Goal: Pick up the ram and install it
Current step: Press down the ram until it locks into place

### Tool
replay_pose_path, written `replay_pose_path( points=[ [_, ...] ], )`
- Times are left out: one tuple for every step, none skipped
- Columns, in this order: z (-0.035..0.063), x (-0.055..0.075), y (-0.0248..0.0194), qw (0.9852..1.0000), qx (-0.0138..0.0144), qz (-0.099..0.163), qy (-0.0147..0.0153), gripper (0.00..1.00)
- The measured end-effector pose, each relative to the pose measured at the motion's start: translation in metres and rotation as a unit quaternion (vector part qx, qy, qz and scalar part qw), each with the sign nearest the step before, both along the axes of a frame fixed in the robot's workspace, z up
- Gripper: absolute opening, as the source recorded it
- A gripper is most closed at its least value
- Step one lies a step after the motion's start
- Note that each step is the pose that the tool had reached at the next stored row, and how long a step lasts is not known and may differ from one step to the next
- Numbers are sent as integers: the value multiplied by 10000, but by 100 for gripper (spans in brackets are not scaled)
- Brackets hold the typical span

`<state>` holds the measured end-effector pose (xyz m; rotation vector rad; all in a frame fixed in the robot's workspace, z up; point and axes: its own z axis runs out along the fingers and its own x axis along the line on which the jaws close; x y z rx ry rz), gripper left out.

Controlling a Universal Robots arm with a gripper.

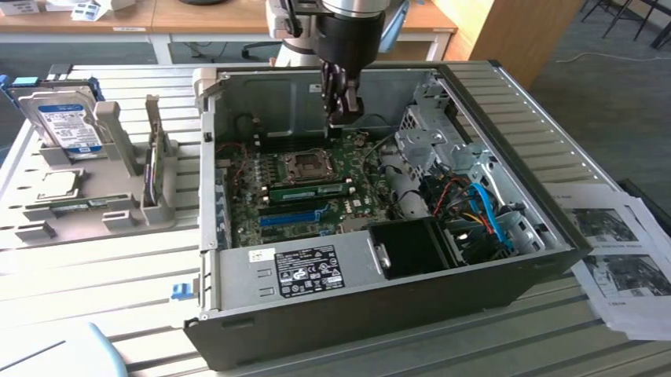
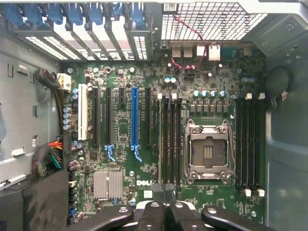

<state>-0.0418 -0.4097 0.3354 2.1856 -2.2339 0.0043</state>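
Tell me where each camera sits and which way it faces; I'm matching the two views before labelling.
Exterior view: off the arm, above the open computer case, looking down at an angle into it; the arm and pincer reach inside.
Wrist view: on the wrist, facing straight down at the motherboard; the shut pincer shows.
Shared: the motherboard, its CPU socket and blue slot.

The motherboard (image 2: 127,159) is showing green, 1 slot strip (image 2: 134,115) is glowing bright blue (a vivid stripe), and the gripper (image 2: 164,204) is looking black.
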Motion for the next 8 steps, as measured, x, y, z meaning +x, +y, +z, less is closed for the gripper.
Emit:
replay_pose_path(
  points=[
    [0, 17, 0, 10000, 0, 0, 0, 9],
    [0, 35, 0, 10000, 1, 0, 1, 9],
    [0, 53, 0, 10000, 0, -1, 2, 9],
    [0, 71, 0, 10000, 0, -1, 3, 9],
    [0, 90, 0, 10000, 0, -1, 4, 9],
    [0, 111, 0, 10000, 0, -1, 5, 9],
    [0, 132, 0, 10000, 0, -1, 6, 9],
    [0, 152, 0, 10000, -1, 0, 7, 9]
  ],
)
